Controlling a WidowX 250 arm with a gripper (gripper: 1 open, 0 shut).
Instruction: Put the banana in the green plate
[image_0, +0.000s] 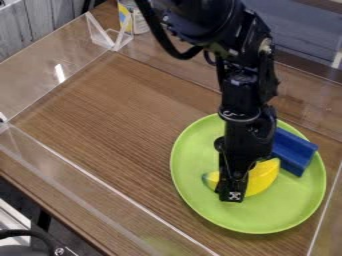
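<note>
Banana (263, 177) lies on the green plate (201, 170), fingers (233, 189) clamped on it; no writing readable.

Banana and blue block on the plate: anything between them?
Nothing shows between them in the camera view: the banana lies right beside the blue block on the green plate.
</note>
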